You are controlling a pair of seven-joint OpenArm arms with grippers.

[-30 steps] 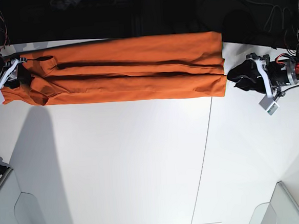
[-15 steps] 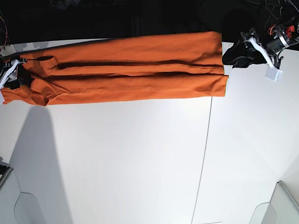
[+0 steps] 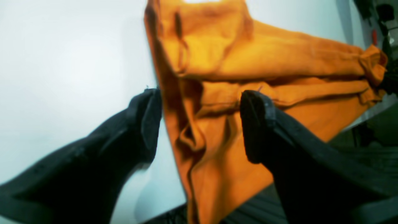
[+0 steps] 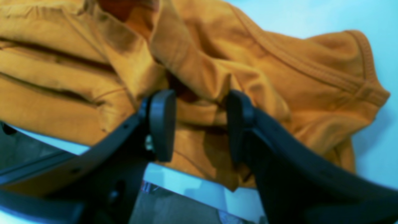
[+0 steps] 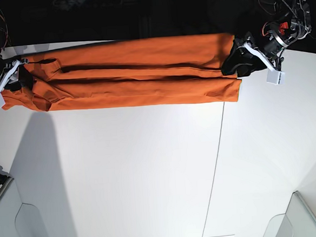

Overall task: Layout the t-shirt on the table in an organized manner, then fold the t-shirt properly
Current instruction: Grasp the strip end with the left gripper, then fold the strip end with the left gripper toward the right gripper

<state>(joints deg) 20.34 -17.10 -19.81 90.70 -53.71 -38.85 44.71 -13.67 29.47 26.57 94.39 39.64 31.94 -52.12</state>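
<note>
The white counter [image 5: 124,180] holds my orange t-shirt [image 5: 133,74], folded long along the far edge. It looks soft, light and floppy. I'd pinch the ends. Left gripper [image 3: 199,124] is spread wide over the hem; right gripper [image 4: 199,124] is part open over bunched cloth.

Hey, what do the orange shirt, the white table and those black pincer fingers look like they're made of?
The shirt looks like soft matte knit cloth, likely cotton: it wrinkles, folds, and shows stitched hems. The table looks like smooth, hard white laminate or painted board with a faint sheen; which one is unclear. The left pincer's fingers look like matte black moulded plastic, perhaps rubbery.
</note>
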